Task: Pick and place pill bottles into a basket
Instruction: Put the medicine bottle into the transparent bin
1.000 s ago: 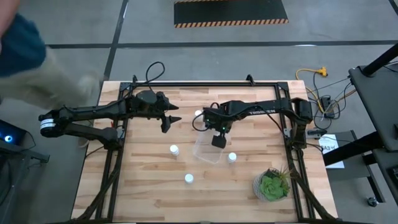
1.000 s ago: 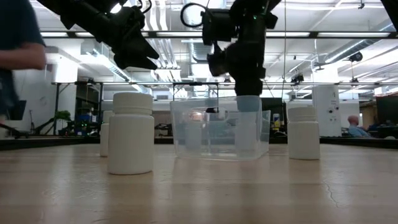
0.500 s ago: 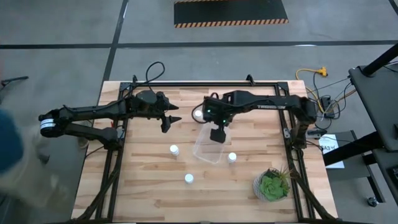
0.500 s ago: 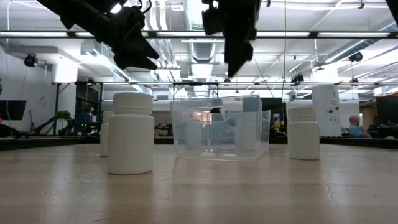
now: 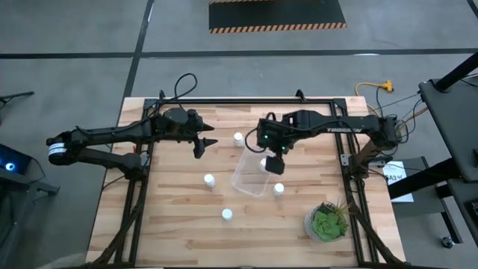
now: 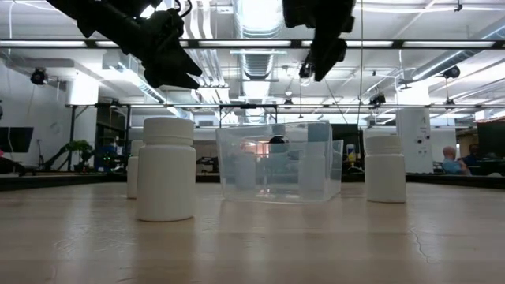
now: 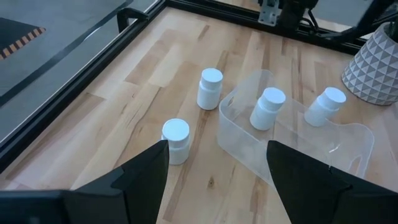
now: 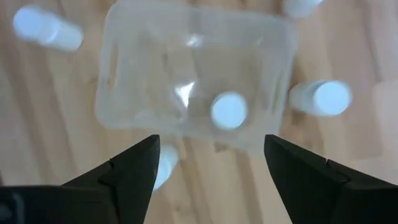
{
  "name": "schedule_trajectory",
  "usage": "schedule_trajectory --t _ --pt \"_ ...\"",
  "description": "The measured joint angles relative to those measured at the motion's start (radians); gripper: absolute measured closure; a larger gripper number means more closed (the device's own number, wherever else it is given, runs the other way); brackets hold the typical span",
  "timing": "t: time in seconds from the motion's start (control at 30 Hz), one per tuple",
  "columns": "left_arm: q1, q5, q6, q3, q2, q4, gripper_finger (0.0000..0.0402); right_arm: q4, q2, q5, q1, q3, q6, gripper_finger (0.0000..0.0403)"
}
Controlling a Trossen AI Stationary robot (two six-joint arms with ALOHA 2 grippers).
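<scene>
Right pincer [image 5: 273,162] above basket [image 5: 250,178], spread, empty; one bottle [image 8: 228,110] inside. Left pincer [image 5: 206,143] spread, waiting aside.

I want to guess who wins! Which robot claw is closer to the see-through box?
The right gripper: it hangs just above the clear bin, over its far right corner. The left gripper waits off to the bin's left, farther back.

Table [image 5: 172,224]: pale, matt butcher-block wood planks
Basket [image 5: 250,179]: clear, glossy rectangular plastic bin
Pill bottles [image 6: 166,170]: small white matt plastic cylinders
</scene>
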Motion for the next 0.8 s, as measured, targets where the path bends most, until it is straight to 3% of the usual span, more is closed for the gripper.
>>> schedule_trajectory --t 0.4,0.8 --pt "0.002 -0.013 0.004 0.0 0.0 0.0 0.0148 -0.05 -0.008 -0.014 0.072 -0.067 -0.015 0.0129" --pt "0.002 -0.012 0.05 0.0 0.0 0.0 0.0148 -0.017 -0.008 -0.023 0.157 -0.166 0.068 0.0133"
